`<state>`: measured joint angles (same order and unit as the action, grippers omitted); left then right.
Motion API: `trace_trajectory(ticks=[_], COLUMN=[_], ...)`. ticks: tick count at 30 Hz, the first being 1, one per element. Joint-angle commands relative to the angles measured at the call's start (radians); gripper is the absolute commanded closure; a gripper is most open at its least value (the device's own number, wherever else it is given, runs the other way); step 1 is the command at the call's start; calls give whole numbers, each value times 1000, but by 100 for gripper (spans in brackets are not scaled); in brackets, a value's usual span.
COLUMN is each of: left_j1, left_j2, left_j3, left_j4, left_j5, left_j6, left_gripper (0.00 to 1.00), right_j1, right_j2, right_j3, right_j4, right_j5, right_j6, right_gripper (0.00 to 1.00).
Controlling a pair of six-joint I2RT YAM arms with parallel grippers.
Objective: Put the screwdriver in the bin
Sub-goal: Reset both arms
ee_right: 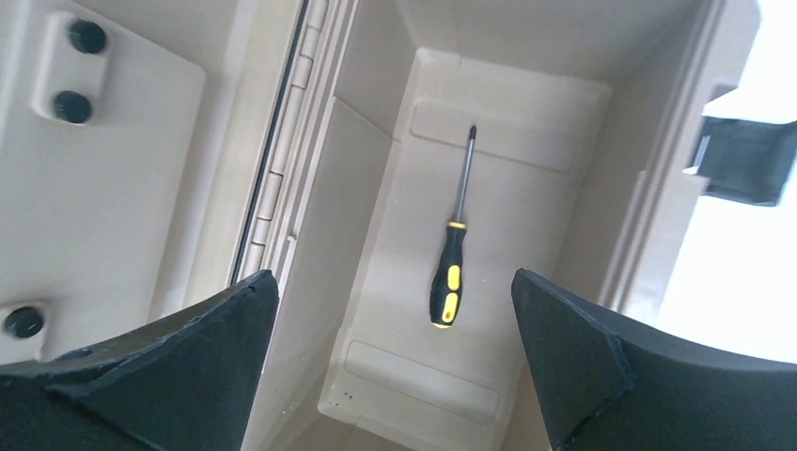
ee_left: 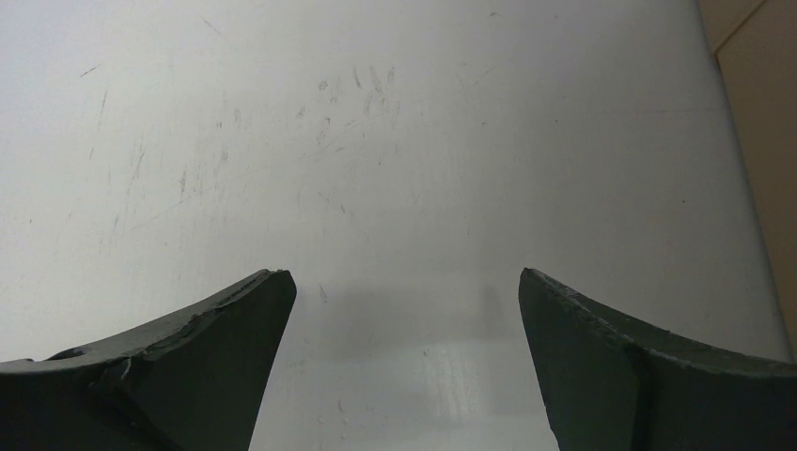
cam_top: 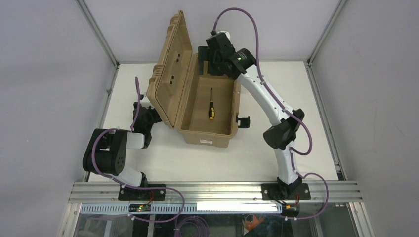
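The bin point(cam_top: 205, 136) is a tan hard case standing open in the middle of the table, its ribbed lid point(cam_top: 170, 74) tilted up to the left. The screwdriver point(cam_top: 211, 109), with a yellow-and-black handle, lies flat on the bin's floor. In the right wrist view the screwdriver point(ee_right: 449, 272) lies with its tip pointing away, between the bin's walls point(ee_right: 362, 188). My right gripper point(cam_top: 205, 61) hovers above the bin's far end, open and empty point(ee_right: 392, 274). My left gripper point(cam_top: 141, 109) sits low on the table, left of the lid, open and empty point(ee_left: 405, 273).
A black latch point(cam_top: 243, 121) sticks out from the bin's right side and shows in the right wrist view point(ee_right: 747, 155). The bin's tan edge point(ee_left: 761, 141) is at the right of the left wrist view. Metal frame rails border the white table point(cam_top: 237, 163).
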<state>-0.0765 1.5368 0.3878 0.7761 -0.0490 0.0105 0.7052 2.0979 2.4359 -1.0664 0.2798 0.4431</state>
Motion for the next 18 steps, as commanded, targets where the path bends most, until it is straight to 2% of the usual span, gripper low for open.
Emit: trace_trajectory(ticks=[1, 5, 9, 18], left_j1=[11, 11, 10, 11], left_j2=[-30, -31, -31, -30], left_j3=[-5, -4, -5, -5], left_j4=[28, 28, 28, 28], left_j5=[15, 16, 16, 16], left_j6=[-8, -8, -8, -8], left_gripper=[1, 1, 1, 1], right_j1=[-13, -26, -58, -201], right_j2=[-148, -268, -407, -639], right_j3=[28, -62, -220, -486], right_j4=[54, 98, 169, 226], right_j5=[70, 135, 181, 208], right_j6=[-77, -122, -156, -189], right_gripper=[1, 1, 1, 1])
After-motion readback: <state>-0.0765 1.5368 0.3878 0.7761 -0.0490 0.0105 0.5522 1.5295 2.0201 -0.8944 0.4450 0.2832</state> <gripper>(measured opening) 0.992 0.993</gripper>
